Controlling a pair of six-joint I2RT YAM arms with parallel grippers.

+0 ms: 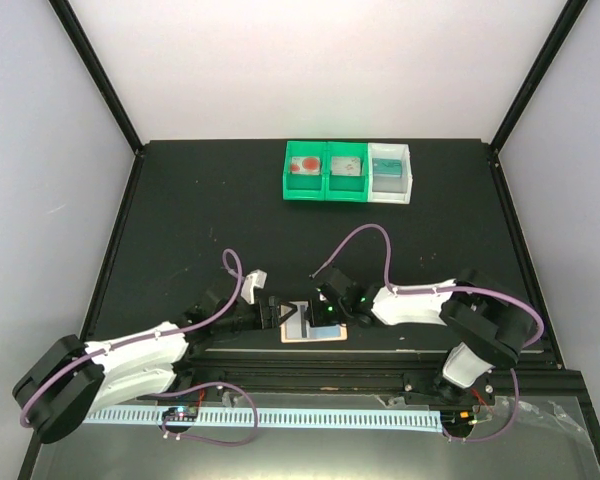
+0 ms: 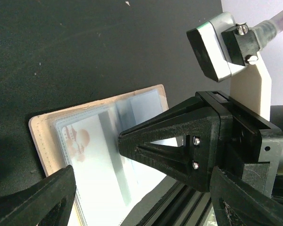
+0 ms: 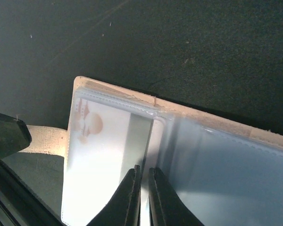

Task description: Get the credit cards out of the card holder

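Observation:
The card holder point(image 1: 327, 336) lies open and flat at the table's front edge, tan rim up, with clear blue-grey pockets. In the left wrist view its rim point(image 2: 37, 136) frames a pale credit card point(image 2: 92, 160) with a dark stripe. My right gripper point(image 1: 318, 314) reaches down onto the holder's middle fold. In the right wrist view point(image 3: 144, 172) its jaws stand almost together on the striped card's point(image 3: 104, 155) inner edge. My left gripper point(image 1: 278, 310) is open wide beside the holder's left end, fingers point(image 2: 42, 202) apart and empty. Other cards are hidden.
Two joined green bins point(image 1: 325, 172) and a white bin point(image 1: 390, 172) with small items stand at the back of the black table. The metal rail of the table's front edge point(image 1: 310, 352) runs just under the holder. The holder's tan side tab point(image 3: 42, 139) points toward my left finger point(image 3: 4, 136).

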